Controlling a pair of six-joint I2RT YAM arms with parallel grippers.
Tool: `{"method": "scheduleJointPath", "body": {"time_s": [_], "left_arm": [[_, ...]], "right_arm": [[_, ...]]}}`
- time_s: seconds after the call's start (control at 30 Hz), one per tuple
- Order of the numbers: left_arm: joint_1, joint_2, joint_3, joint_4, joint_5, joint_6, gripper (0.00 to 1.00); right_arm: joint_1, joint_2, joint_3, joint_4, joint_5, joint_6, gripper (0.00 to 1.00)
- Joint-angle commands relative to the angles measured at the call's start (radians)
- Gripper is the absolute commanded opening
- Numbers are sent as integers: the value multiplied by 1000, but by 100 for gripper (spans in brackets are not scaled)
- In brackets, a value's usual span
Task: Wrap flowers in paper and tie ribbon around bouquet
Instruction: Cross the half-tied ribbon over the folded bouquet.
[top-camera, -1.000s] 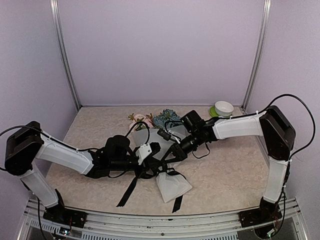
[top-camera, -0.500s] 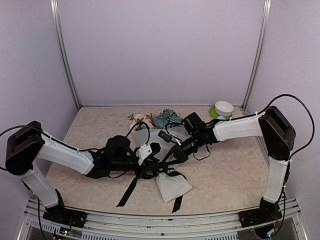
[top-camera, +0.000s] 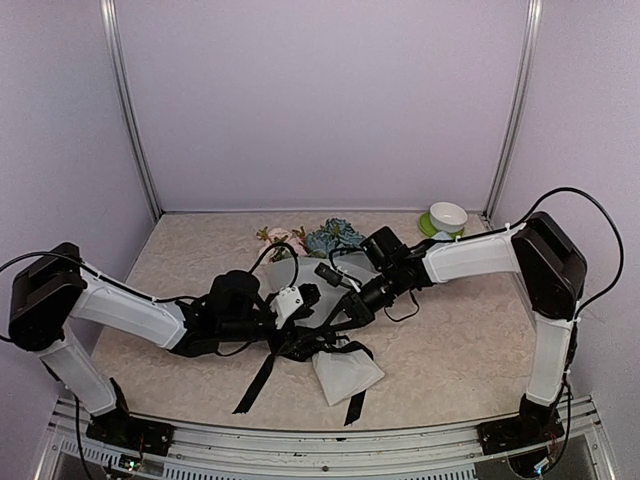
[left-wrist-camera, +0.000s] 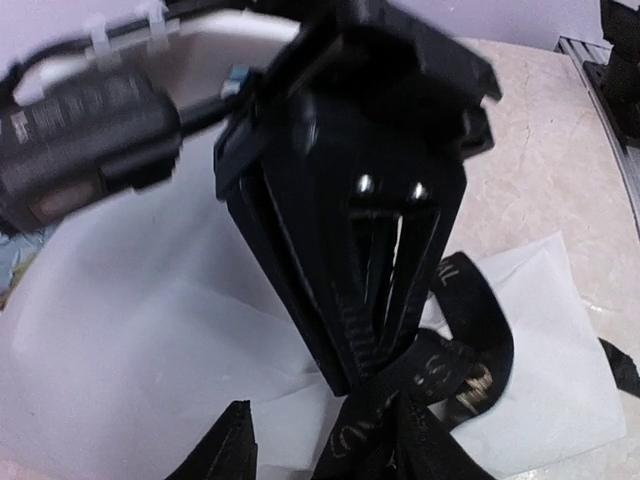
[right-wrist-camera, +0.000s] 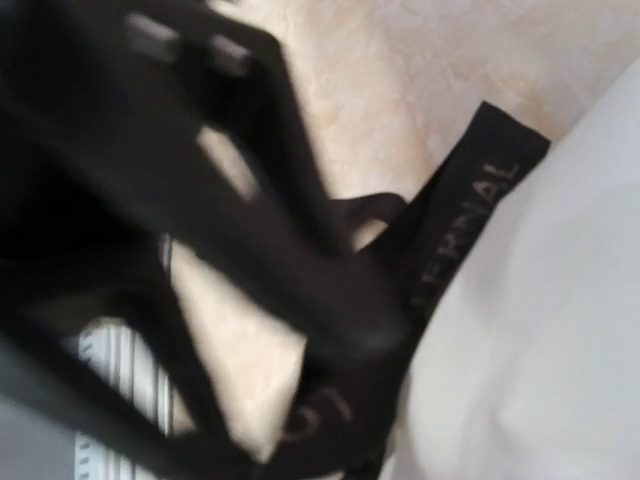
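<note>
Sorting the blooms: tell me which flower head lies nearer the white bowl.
The blue hydrangea head, right of the pale pink roses, which lie farther from the bowl.

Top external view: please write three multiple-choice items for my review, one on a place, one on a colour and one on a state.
1. Where is the white bowl?
A. far right corner of the table
B. near left corner
C. middle of the near edge

2. What colour is the ribbon?
A. red
B. black
C. gold

3. How is the bouquet placed?
A. upright in a vase
B. lifted into the air
C. lying on the table

Answers: A, it sits at the far right; B, its black tails trail toward the near edge; C, it rests flat, with the flowers pointing to the far wall.
</note>
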Motion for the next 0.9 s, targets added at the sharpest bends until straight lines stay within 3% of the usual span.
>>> {"method": "scheduleJointPath", "body": {"time_s": [0.0, 0.2, 0.43, 0.7, 0.87], "left_arm": [[11, -66, 0, -18, 56, 35, 49], [19, -114, 7, -86, 92, 34, 49], [-67, -236, -56, -273, 136, 39, 39], [-87, -104, -20, -283, 49, 92, 43], [-81, 4, 47, -276, 0, 86, 39]], "right_arm": [[6, 36, 41, -48, 0, -36, 10], [5, 50, 68, -86, 4, -53, 10], [6, 50, 70, -82, -2, -56, 10], [5, 62, 94, -104, -31, -80, 12], [6, 72, 99, -119, -35, -87, 13]]}}
